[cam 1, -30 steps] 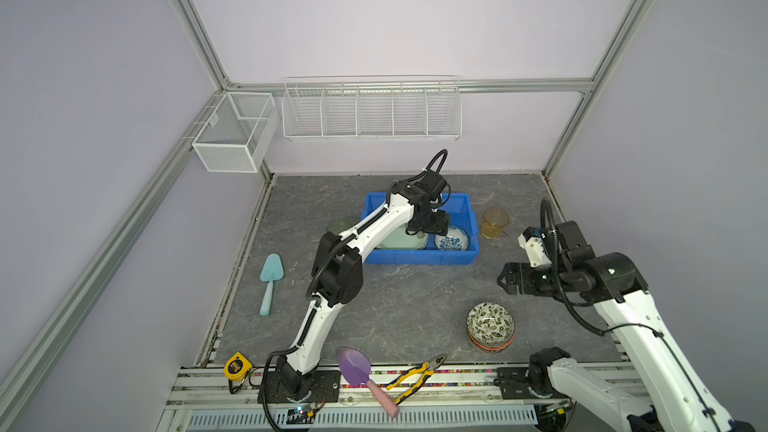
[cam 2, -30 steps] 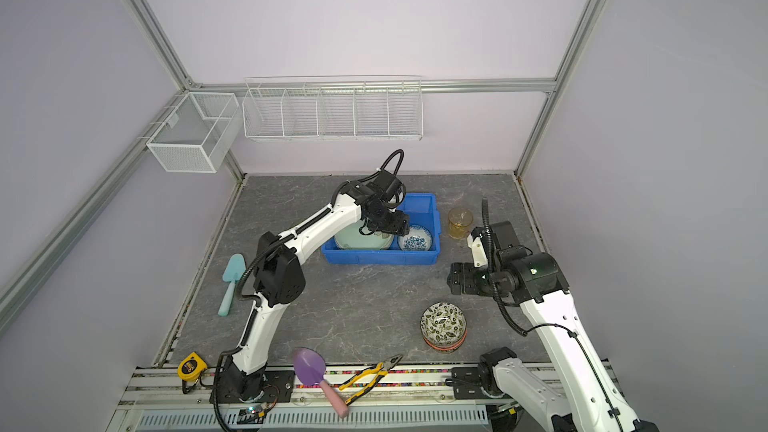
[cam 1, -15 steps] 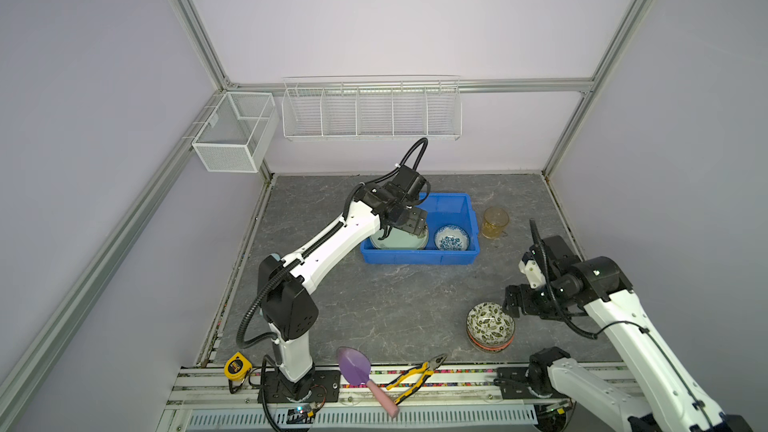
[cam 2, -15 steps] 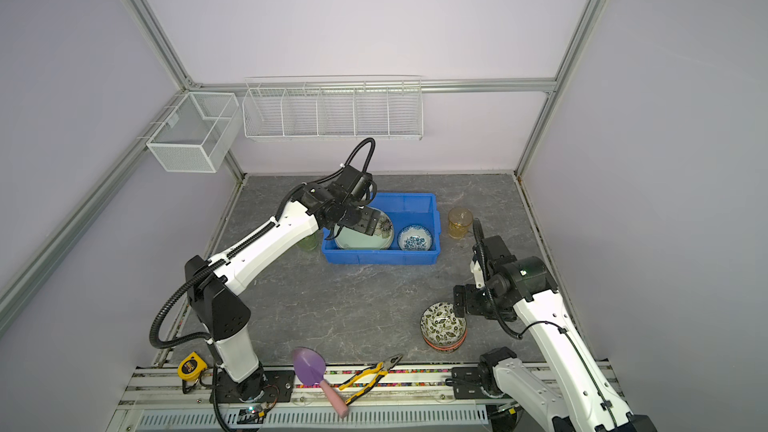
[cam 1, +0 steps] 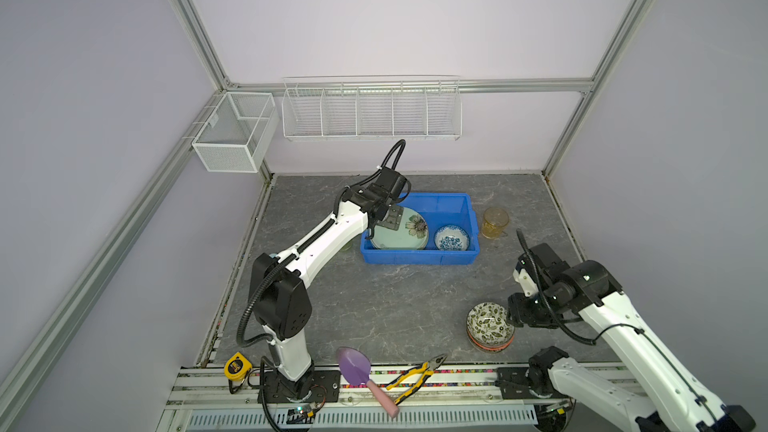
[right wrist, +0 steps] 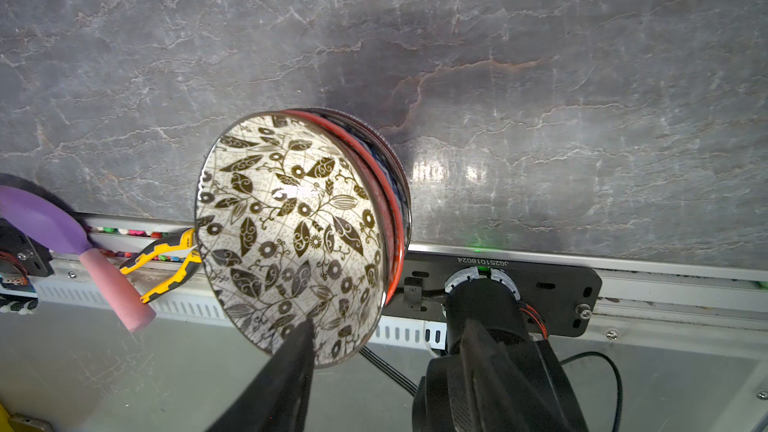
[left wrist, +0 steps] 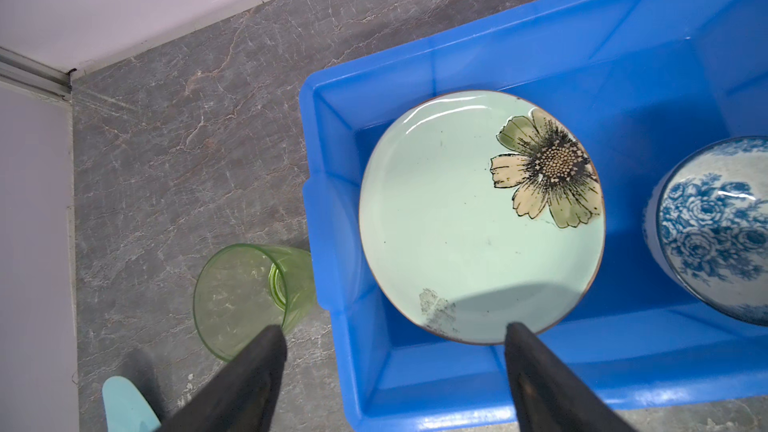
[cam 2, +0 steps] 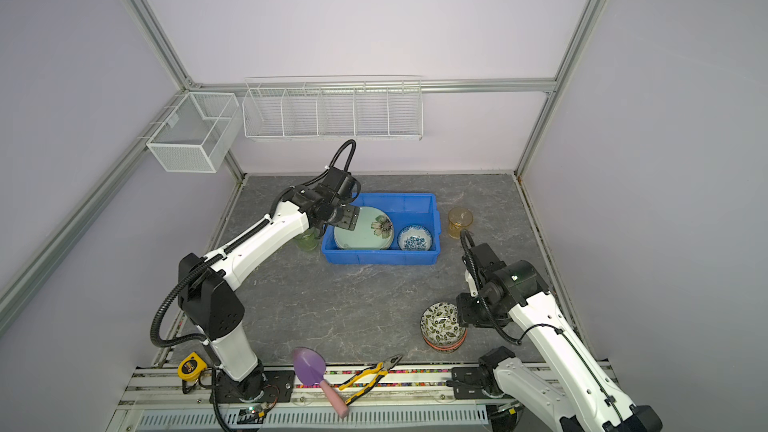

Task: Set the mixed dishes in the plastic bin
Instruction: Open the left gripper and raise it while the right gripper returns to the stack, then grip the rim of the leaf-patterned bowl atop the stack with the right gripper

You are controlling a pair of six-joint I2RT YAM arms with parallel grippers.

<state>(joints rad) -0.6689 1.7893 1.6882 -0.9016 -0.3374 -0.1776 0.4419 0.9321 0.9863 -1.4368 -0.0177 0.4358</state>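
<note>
The blue plastic bin holds a pale green flower plate and a blue floral bowl. My left gripper hangs open and empty above the bin's left end. A green tumbler stands just left of the bin, an amber tumbler to its right. At the front right a leaf bowl sits on stacked plates. My right gripper straddles the bowl's rim, one finger inside, with a gap at the outer finger.
A purple trowel, yellow-handled pliers and a yellow tape measure lie along the front rail. A teal trowel lies left of the green tumbler. White wire baskets hang on the back and left walls.
My left gripper drew back from the bin's middle to its left end as the arm swung left. My right gripper came down and forward to the leaf bowl, and its jaws narrowed around the rim.
</note>
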